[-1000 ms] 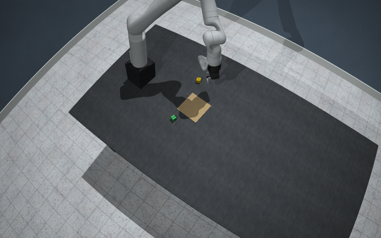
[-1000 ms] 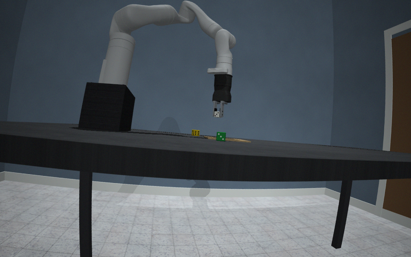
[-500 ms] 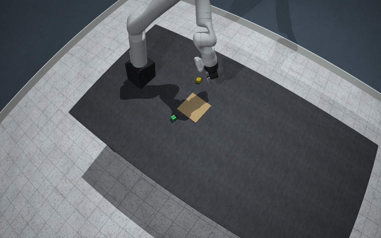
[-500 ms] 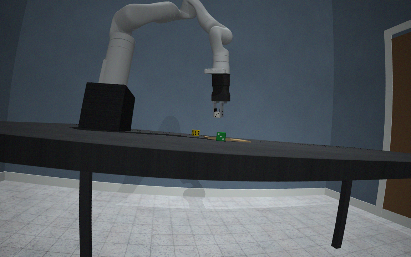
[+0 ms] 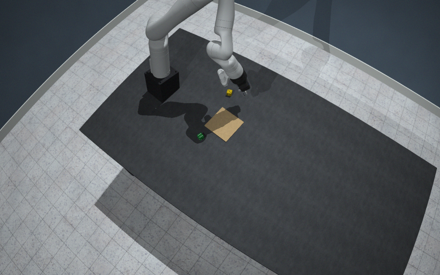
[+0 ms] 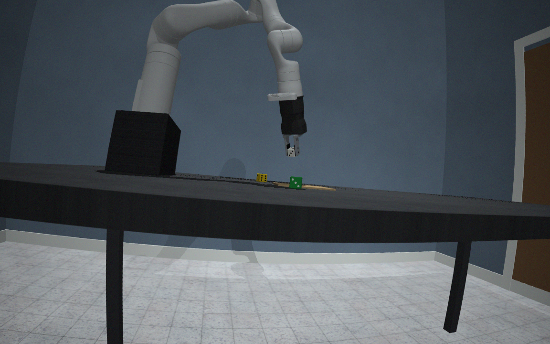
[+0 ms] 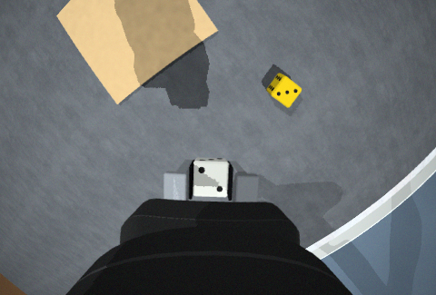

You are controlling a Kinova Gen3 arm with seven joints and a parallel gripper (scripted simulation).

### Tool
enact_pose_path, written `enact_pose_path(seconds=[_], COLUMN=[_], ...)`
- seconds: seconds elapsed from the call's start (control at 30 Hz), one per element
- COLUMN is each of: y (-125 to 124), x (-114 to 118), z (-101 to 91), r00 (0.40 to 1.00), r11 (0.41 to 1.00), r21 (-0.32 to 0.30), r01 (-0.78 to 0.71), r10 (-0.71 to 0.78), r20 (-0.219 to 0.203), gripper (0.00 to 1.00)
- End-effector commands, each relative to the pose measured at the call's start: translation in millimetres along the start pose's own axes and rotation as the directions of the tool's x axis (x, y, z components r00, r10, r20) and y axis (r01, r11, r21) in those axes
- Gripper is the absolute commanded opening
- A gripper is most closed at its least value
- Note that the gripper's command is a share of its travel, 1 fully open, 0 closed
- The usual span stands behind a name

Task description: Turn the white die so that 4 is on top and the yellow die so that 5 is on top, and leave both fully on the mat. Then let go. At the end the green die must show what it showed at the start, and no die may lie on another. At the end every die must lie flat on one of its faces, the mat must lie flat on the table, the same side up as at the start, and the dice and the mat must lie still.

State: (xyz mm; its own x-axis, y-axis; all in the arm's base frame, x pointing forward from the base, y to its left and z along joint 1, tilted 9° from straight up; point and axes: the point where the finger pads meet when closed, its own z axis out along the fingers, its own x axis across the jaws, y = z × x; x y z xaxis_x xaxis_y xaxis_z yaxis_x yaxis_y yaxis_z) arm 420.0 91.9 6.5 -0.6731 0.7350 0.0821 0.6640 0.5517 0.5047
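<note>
Off the mat (image 5: 230,131) (image 6: 319,187) (image 7: 91,32), past its upper corner in the top view, there was the claw (image 5: 242,91) (image 6: 292,150) (image 7: 210,173), with the grip on its load too small to read from up there. The yellow die (image 5: 229,92) (image 6: 262,177) (image 7: 287,91) sat between that corner and the arm, on the table (image 5: 300,164) (image 6: 226,213) (image 7: 318,141), and the green die (image 5: 200,136) (image 6: 295,182) was just beside the mat's lower left side, six pips up! A shadow fell across much of the mat, and the black pedestal (image 5: 162,90) (image 6: 140,141) stood well apart, to its upper left.

Over to the exterior view, and there it was: the white die (image 6: 291,152) (image 7: 211,178) hung between the fingertips, up in the air, higher than the mat and clear of the table. The green die stood in front of the mat, three pips facing out; the yellow die stood left of the mat, six pips on its near side.

Then the wrist view, and what a look! Below the mat in that picture, the claw had the white die gripped between its dark pads, a two-pip face toward the camera. Right of the mat lay the yellow die, flat on the table, three on top.
</note>
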Motion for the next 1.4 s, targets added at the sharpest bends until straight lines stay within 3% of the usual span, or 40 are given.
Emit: enact_pose_path(seconds=[0.0, 0.4, 0.47, 0.87, 1.37], y=[-10.1, -12.9, -12.9, -14.6, -15.7], x=[-1.9, -2.0, -2.0, -2.0, -2.4], z=[-1.2, -0.3, -0.3, 0.4, 0.4], r00=[1.000, 1.000, 1.000, 1.000, 1.000], r11=[0.999, 0.957, 0.957, 0.869, 0.790], r21=[-0.035, -0.288, -0.288, -0.494, -0.613], r01=[-0.024, -0.021, -0.021, -0.017, -0.015], r10=[0.024, 0.022, 0.022, 0.021, 0.021], r20=[0.000, 0.001, 0.001, 0.001, 0.002], gripper=[0.49, 0.49, 0.49, 0.49, 0.49])
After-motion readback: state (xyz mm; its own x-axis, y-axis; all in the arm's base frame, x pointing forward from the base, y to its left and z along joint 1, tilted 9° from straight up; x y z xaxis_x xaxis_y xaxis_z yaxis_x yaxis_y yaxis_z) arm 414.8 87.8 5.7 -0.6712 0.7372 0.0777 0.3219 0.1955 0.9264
